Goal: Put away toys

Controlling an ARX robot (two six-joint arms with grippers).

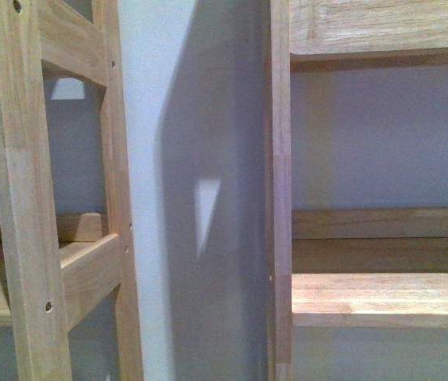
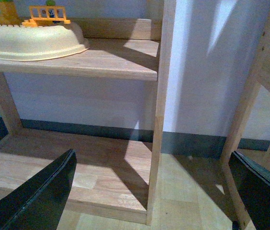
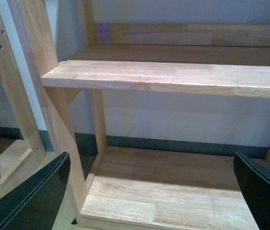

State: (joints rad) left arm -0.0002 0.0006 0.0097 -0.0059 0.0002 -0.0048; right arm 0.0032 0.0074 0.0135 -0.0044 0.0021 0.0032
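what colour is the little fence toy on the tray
Orange; the fence toy shows best in the left wrist view.

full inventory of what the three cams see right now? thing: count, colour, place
wooden shelf units: two, light wood, side by side against the wall
wall: one, pale, behind the shelves
cream basin: one, cream, on the left unit's upper shelf
orange toy fence: one, orange, on the basin
yellow toy: one, yellow with green, partly cropped, behind the basin
plush toy: none in view
left gripper: black, open, empty
right gripper: black, open, empty
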